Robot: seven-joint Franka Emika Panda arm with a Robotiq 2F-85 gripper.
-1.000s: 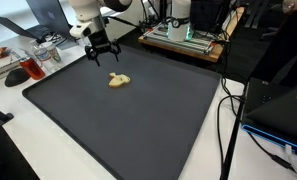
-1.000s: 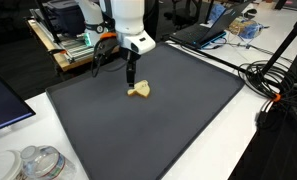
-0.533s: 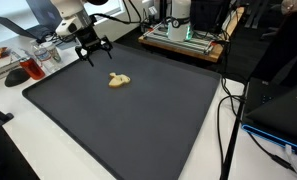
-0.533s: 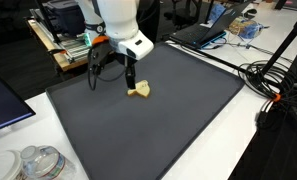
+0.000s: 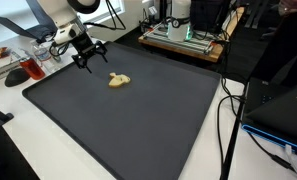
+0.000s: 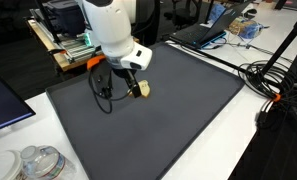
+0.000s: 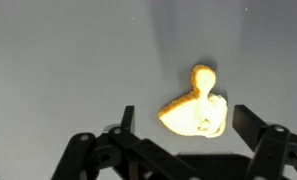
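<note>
Yellow duck toy [image 7: 195, 105]: light, maybe soft

It lies on the dark mat [image 7: 68, 60], just ahead of the fingers [image 7: 127, 122], lined up with their gap. They are wide, holding nothing. Pinch its fat body, not the thin neck.

On a white table [image 5: 13, 140], a dark grey mat [image 5: 138, 125]; on the mat, a small yellow figure [image 5: 118, 80]

Duck-shaped obj [image 7: 196, 105] is yellow-orange w/ pale patches. Mat [image 5: 138, 120] plain dark grey; gripper [image 5: 85, 60], at its 10 o'clock, black.
</note>
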